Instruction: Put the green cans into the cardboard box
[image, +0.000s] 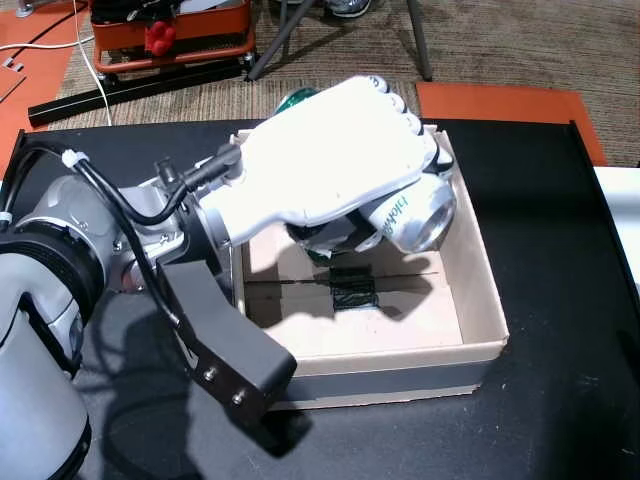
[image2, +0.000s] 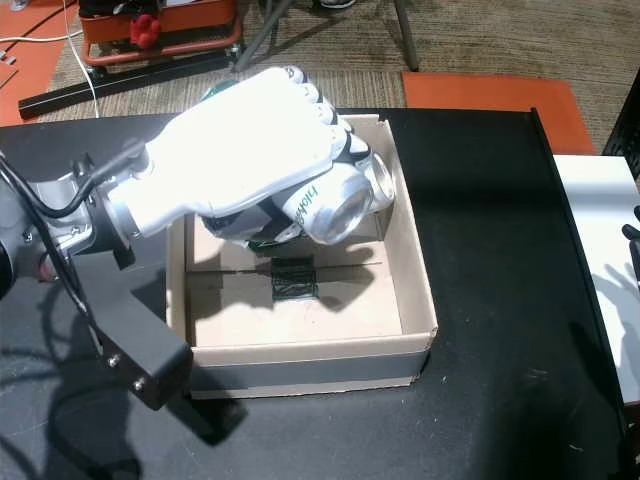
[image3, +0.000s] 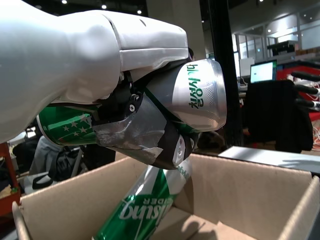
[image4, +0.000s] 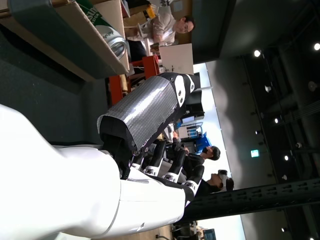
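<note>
Covering the table (image: 560, 300) is a black mat, with brown carpet and orange gear beyond. Silver-topped and green-printed, the green can (image2: 335, 203) lies sideways in the left hand (image2: 250, 150), whose fingers wrap it above the cardboard box (image2: 415, 300). Another green can (image3: 145, 205) leans inside the box.
</note>
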